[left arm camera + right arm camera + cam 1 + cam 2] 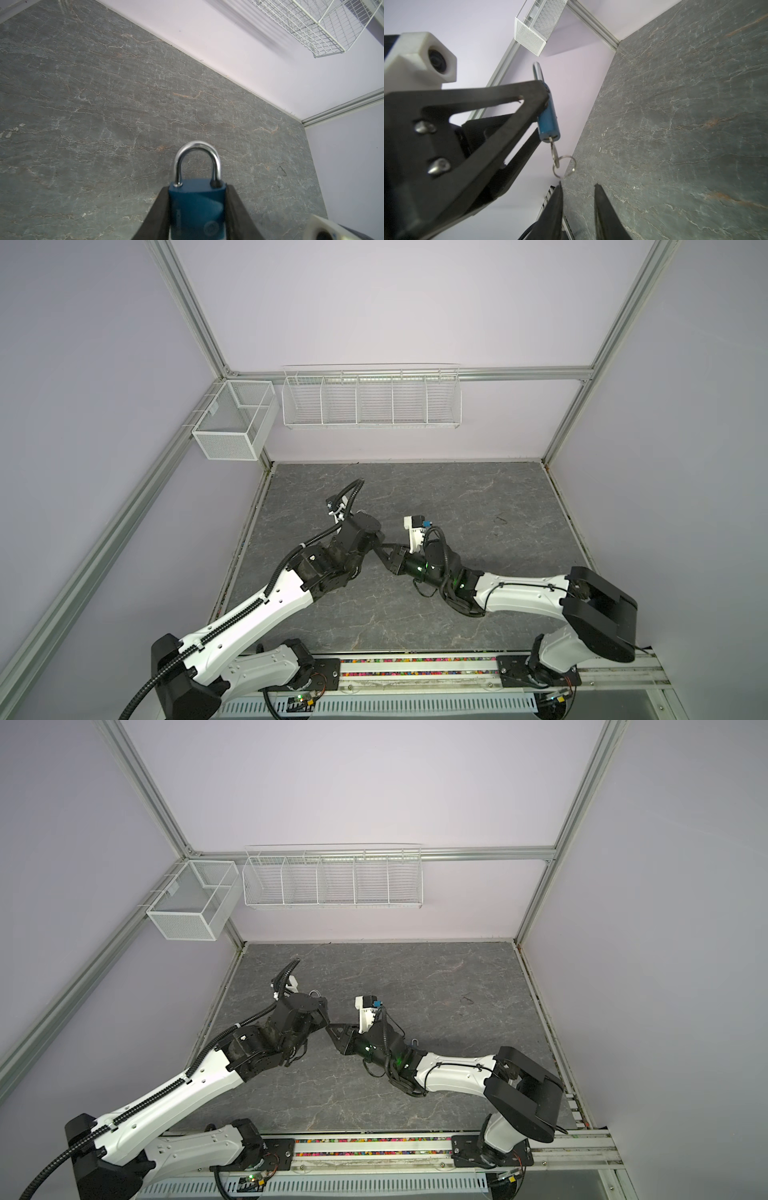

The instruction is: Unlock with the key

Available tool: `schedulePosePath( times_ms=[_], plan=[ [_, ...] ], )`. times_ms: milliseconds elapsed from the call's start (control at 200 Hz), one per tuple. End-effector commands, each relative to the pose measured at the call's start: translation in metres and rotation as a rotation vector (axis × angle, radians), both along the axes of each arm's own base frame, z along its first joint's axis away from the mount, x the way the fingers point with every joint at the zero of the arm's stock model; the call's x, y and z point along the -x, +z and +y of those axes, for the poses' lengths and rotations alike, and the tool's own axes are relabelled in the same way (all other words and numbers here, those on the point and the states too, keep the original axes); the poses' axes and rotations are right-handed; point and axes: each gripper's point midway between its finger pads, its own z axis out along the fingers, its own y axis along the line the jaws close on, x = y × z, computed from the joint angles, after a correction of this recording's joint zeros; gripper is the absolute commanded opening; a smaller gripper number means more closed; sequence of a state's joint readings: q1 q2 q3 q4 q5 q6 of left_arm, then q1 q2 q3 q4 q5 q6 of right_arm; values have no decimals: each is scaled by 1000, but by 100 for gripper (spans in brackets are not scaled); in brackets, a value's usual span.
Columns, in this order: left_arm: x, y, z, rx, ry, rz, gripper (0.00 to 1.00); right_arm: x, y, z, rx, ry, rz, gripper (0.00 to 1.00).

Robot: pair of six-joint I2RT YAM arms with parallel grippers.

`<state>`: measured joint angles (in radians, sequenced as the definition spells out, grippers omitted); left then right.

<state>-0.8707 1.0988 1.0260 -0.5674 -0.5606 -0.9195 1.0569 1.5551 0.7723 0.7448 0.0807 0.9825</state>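
Occlusion: in both top views the two wrists met over the table [457, 510] and covered the padlock and key, so neither could be made out there.
Cut-off parts: in the left wrist view the padlock [197, 205] ran off the frame edge, with its lower body and keyhole end out of sight. A pale camera housing [324, 228] showed only as a corner.
Blur: print on the padlock's face was too soft to read.
Padlock look: dark blue body with rounded edges and a bright steel shackle [197, 149] arched above it. Both shackle legs met the top face of the body. Whether it was latched could not be told.
Padlock place: held in the air above the table, in the left gripper [197, 190].
Left gripper: its black fingers [162, 207] were clamped on the two flat sides of the padlock's body.
Key: silver key [554, 154], seen edge-on, with its blade in the keyhole at the end of the body opposite the shackle. Its teeth were hidden inside.
Key ring: thin split key ring [566, 166] looped through the key's bow, hanging free.
Right gripper: the right gripper [578, 185] had its jaws apart with nothing between them. Its tips sat just short of the key ring, and whether one tip touched it could not be told.
Background: a white mesh basket [529, 39] hung on the wall, partly cropped.
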Motion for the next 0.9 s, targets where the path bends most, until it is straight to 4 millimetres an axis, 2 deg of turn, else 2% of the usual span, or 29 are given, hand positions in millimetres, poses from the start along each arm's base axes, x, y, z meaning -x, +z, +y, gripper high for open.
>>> schedulePosePath(
  times_ms=[0,265,490,680,895],
  plan=[
    [0,9,3,23,9,-32,0,-3,34,-4,-41,0,-80,24],
    [1,8,0,37,-3,-31,0,-4,41,1,-34,10,-97,20],
    [1,9,-2,49,-8,-31,0,-7,35,6,-25,10,-74,15],
    [1,12,1,49,0,-40,0,-9,21,3,13,-13,-36,18],
    [1,11,0,59,2,-37,0,-10,14,-1,36,-37,-24,17]
  ],
)
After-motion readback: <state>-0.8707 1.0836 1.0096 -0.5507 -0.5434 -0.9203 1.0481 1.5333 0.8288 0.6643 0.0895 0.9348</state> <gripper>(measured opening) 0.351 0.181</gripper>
